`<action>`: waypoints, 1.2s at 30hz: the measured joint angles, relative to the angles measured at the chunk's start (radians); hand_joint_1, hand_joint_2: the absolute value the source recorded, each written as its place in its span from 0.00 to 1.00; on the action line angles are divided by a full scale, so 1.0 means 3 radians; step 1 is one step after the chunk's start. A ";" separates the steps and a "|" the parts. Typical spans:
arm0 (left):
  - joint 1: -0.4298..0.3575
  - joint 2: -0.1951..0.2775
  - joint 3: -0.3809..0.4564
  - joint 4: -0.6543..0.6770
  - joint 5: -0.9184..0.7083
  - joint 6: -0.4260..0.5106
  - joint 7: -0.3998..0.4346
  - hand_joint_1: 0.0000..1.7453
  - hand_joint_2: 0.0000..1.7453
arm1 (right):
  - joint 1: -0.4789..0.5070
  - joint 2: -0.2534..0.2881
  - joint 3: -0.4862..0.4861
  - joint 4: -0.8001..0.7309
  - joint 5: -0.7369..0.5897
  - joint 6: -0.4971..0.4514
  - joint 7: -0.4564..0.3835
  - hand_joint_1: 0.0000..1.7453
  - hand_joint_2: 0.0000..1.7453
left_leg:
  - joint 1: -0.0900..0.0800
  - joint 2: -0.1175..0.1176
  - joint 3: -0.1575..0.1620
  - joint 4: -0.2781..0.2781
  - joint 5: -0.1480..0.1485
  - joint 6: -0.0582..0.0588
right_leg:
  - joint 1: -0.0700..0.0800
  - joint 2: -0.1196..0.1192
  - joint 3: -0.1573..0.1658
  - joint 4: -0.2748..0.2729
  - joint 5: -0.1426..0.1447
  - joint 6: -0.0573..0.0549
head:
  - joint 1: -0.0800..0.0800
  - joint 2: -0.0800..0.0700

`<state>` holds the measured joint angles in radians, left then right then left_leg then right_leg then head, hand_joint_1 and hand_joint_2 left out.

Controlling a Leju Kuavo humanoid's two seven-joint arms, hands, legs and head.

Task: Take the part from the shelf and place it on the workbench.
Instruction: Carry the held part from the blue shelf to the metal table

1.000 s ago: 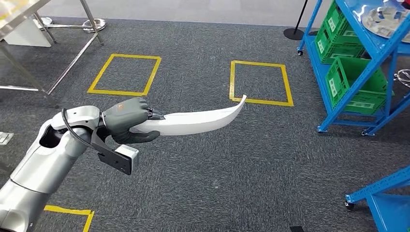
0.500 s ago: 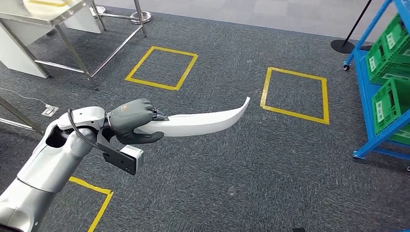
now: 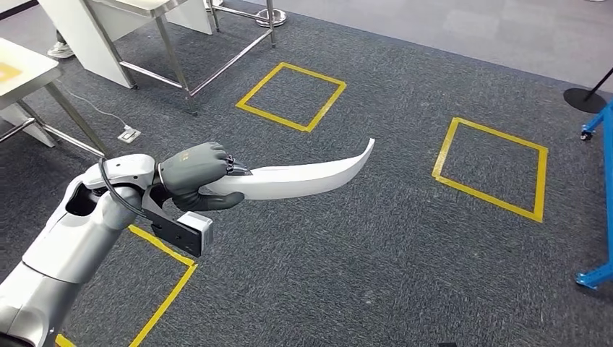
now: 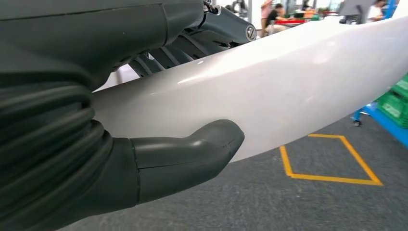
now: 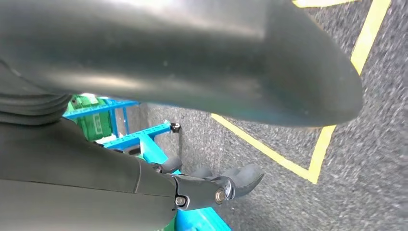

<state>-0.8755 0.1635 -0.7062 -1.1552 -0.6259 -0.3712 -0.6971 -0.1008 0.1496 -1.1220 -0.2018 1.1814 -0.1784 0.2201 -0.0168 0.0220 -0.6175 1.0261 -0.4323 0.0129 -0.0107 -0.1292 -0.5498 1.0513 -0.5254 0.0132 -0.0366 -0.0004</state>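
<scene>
The part is a long, white, curved blade-like piece, held out level above the grey carpet. My left hand grips its thick end, fingers wrapped over the top and thumb underneath. In the left wrist view the thumb presses against the underside of the white part. My right hand hangs over the floor, its fingers apart with nothing in them.
Steel-legged tables stand at the upper left, and a white table at the left edge. Yellow tape squares mark the carpet. A blue shelf foot is at the right edge. A floor socket lies near the tables.
The camera has swung left: the blue shelf with green crates has slid out to the right and the tables have come in at upper left. My left hand keeps its hold on the part.
</scene>
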 joint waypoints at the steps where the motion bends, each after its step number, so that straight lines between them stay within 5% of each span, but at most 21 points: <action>1: -0.0008 -0.0005 -0.0001 0.0006 -0.0002 0.0012 0.0001 1.00 1.00 | -0.0002 0.0001 -0.0001 0.0000 -0.0001 0.0000 0.0002 0.00 0.00 | 0.0016 -0.0039 0.0013 -0.0017 0.0009 0.0018 | -0.0007 0.0101 -0.0036 0.0089 -0.0054 0.0020 | 0.0003 0.0000; 3: -0.0019 -0.0031 -0.0009 0.0017 -0.0008 0.0033 0.0000 1.00 1.00 | 0.0007 0.0000 -0.0003 0.0000 -0.0002 -0.0002 -0.0002 0.00 0.00 | 0.0034 -0.0120 0.0020 -0.0032 0.0017 0.0044 | -0.0019 0.0337 -0.0232 0.0462 -0.0224 0.0051 | 0.0015 0.0000; 5: -0.0003 -0.0056 -0.0020 0.0029 -0.0013 0.0039 0.0000 1.00 1.00 | 0.0022 -0.0004 -0.0004 0.0000 0.0000 -0.0004 -0.0005 0.00 0.00 | 0.0038 -0.0218 0.0016 -0.0027 0.0016 0.0053 | -0.0023 0.0410 -0.0456 0.0829 -0.0321 0.0067 | 0.0026 0.0000; 6: 0.0006 -0.0060 -0.0024 0.0035 -0.0015 0.0039 0.0000 1.00 1.00 | 0.0026 -0.0005 -0.0005 0.0000 0.0000 -0.0004 -0.0004 0.00 0.00 | 0.0041 -0.0270 0.0015 -0.0020 0.0013 0.0049 | -0.0025 0.0416 -0.0501 0.0864 -0.0282 0.0070 | 0.0029 0.0000; 8: 0.0010 -0.0062 -0.0026 0.0044 -0.0017 0.0040 0.0000 1.00 1.00 | 0.0028 -0.0005 -0.0005 0.0000 0.0001 -0.0004 -0.0004 0.00 0.00 | 0.0053 -0.0368 0.0014 0.0004 0.0002 0.0030 | -0.0040 0.0455 -0.0396 0.0559 -0.0048 0.0078 | 0.0031 0.0000; 9: 0.0007 -0.0063 -0.0026 0.0046 -0.0017 0.0040 0.0001 1.00 1.00 | 0.0028 -0.0005 -0.0005 0.0000 0.0001 -0.0004 -0.0004 0.00 0.00 | 0.0057 -0.0412 0.0007 0.0022 -0.0007 0.0012 | -0.0056 0.0542 -0.0299 0.0340 0.0049 0.0086 | 0.0032 0.0000; 12: 0.0000 -0.0066 -0.0026 0.0049 -0.0018 0.0040 0.0001 1.00 1.00 | 0.0026 -0.0004 -0.0005 0.0000 0.0001 -0.0005 -0.0037 0.00 0.00 | 0.0061 -0.0541 -0.0039 0.0056 -0.0012 -0.0064 | -0.0073 0.0714 -0.0153 0.0023 0.0117 0.0064 | 0.0037 0.0000; 14: 0.0001 -0.0054 -0.0021 0.0050 -0.0019 0.0041 0.0000 1.00 1.00 | 0.0022 0.0000 -0.0006 0.0000 0.0001 -0.0004 -0.0038 0.00 0.00 | 0.0068 -0.0589 -0.0063 0.0043 0.0008 -0.0112 | -0.0068 0.0626 -0.0144 0.0008 0.0127 0.0010 | 0.0039 0.0000; 16: 0.0001 -0.0037 -0.0011 0.0047 -0.0020 0.0047 0.0002 1.00 1.00 | 0.0018 0.0005 -0.0006 0.0000 0.0001 -0.0004 -0.0012 0.00 0.00 | 0.0056 -0.0413 -0.0121 0.0138 -0.0046 -0.0142 | -0.0072 0.0537 -0.0126 -0.0013 0.0136 -0.0044 | 0.0023 0.0000; 18: 0.0011 -0.0030 -0.0004 0.0035 -0.0023 0.0064 0.0002 1.00 1.00 | 0.0025 0.0007 -0.0006 0.0000 0.0001 -0.0004 -0.0004 0.00 0.00 | 0.0050 -0.0169 -0.0287 0.0481 -0.0222 -0.0163 | -0.0060 0.0443 -0.0113 -0.0022 0.0128 -0.0083 | 0.0004 0.0000; 20: 0.0048 -0.0029 0.0001 0.0019 -0.0035 0.0077 0.0000 1.00 1.00 | 0.0035 0.0006 -0.0007 0.0000 0.0003 -0.0004 -0.0005 0.00 0.00 | 0.0062 -0.0101 -0.0484 0.0874 -0.0369 -0.0176 | -0.0046 0.0340 -0.0107 -0.0021 0.0115 -0.0099 | 0.0001 0.0000; 21: 0.0071 -0.0027 0.0004 0.0014 -0.0043 0.0080 0.0000 1.00 1.00 | 0.0037 0.0006 -0.0007 0.0000 0.0006 -0.0003 -0.0005 0.00 0.00 | 0.0065 -0.0094 -0.0520 0.0946 -0.0366 -0.0176 | -0.0041 0.0288 -0.0102 -0.0021 0.0108 -0.0102 | 0.0001 0.0000; 23: 0.0102 -0.0023 0.0017 0.0002 -0.0059 0.0084 0.0000 1.00 1.00 | 0.0035 0.0005 -0.0007 0.0000 0.0012 0.0002 -0.0005 0.00 0.00 | 0.0063 -0.0062 -0.0390 0.0709 -0.0198 -0.0156 | -0.0031 0.0193 -0.0080 -0.0021 0.0089 -0.0098 | 0.0000 0.0000; 25: 0.0109 -0.0019 0.0035 -0.0016 -0.0074 0.0092 0.0001 1.00 1.00 | 0.0035 0.0005 -0.0007 0.0000 0.0022 0.0014 -0.0005 0.00 0.00 | 0.0028 0.0090 -0.0149 0.0262 -0.0043 -0.0099 | -0.0013 0.0103 -0.0049 -0.0019 0.0061 -0.0082 | 0.0001 0.0000; 27: 0.0116 -0.0016 0.0049 -0.0032 -0.0088 0.0099 0.0000 1.00 1.00 | 0.0031 -0.0003 -0.0007 0.0000 0.0036 0.0036 -0.0006 0.00 0.00 | -0.0011 0.0179 -0.0040 0.0054 -0.0017 -0.0046 | 0.0003 0.0023 -0.0027 -0.0022 0.0040 -0.0052 | 0.0005 0.0001; 29: 0.0139 0.0002 0.0062 -0.0043 -0.0103 0.0102 0.0000 1.00 1.00 | 0.0021 -0.0014 -0.0007 0.0000 0.0048 0.0057 -0.0005 0.00 0.00 | -0.0011 0.0097 -0.0032 0.0036 -0.0013 -0.0017 | 0.0007 -0.0045 -0.0003 -0.0033 0.0023 -0.0016 | 0.0007 0.0001; 31: 0.0161 0.0023 0.0079 -0.0055 -0.0115 0.0106 0.0002 1.00 1.00 | 0.0012 -0.0024 -0.0007 0.0000 0.0053 0.0069 0.0000 0.00 0.00 | 0.0015 0.0011 -0.0014 0.0005 0.0003 0.0013 | -0.0005 0.0076 -0.0015 0.0037 -0.0039 0.0024 | 0.0012 0.0000; 34: 0.0189 0.0013 0.0086 -0.0064 -0.0123 0.0109 0.0005 1.00 1.00 | 0.0024 -0.0043 -0.0006 0.0000 0.0055 0.0078 -0.0004 0.00 0.00 | 0.0045 -0.0114 -0.0006 -0.0014 0.0014 0.0044 | -0.0020 0.0381 -0.0284 0.0575 -0.0290 0.0064 | 0.0032 0.0000; 36: 0.0224 0.0007 0.0085 -0.0063 -0.0128 0.0111 0.0004 1.00 1.00 | 0.0037 -0.0054 -0.0007 0.0000 0.0056 0.0079 0.0000 0.00 0.00 | 0.0050 -0.0217 -0.0008 -0.0005 0.0010 0.0044 | -0.0023 0.0413 -0.0469 0.0868 -0.0342 0.0076 | 0.0040 0.0000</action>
<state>-0.8083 0.1657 -0.6807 -1.1740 -0.6644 -0.3380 -0.6958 -0.0896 0.1333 -1.1240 -0.2018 1.1982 -0.1546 0.2201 -0.0020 -0.0432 -0.6199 1.0244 -0.4292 0.0260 -0.0176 -0.0054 -0.6904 1.3116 -0.6280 0.0360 -0.0247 -0.0004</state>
